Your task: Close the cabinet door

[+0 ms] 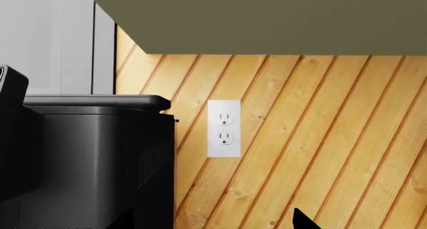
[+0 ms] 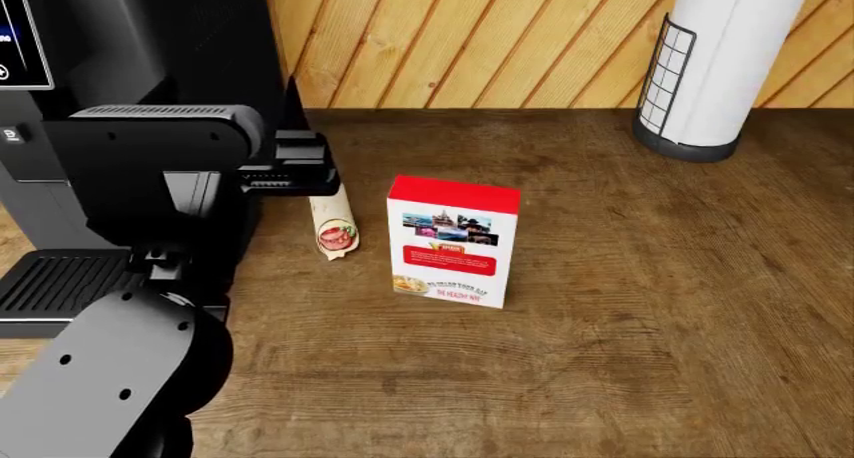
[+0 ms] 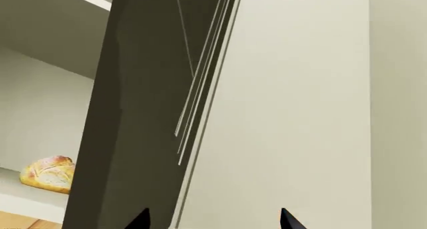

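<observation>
The cabinet door (image 3: 293, 114) stands open and shows only in the right wrist view, with its pale face close ahead and its dark edge (image 3: 133, 119) beside it. My right gripper (image 3: 213, 221) is open just in front of that face, fingertips spread and nothing between them. I cannot tell if it touches the door. Behind the door is the cabinet's white inside, with a loaf of bread (image 3: 47, 173) on a shelf. My left gripper (image 1: 213, 224) is open and empty, facing the wooden wall below the cabinet's underside (image 1: 267, 19). The head view shows no cabinet.
A black coffee machine (image 2: 120, 38) stands at the counter's left, close beside my left arm (image 2: 120, 378). On the wooden counter (image 2: 641, 308) lie a wrap (image 2: 332, 223) and a red box (image 2: 451, 240), with a paper towel roll (image 2: 721, 58) at the back right. A wall outlet (image 1: 223, 128) faces the left gripper.
</observation>
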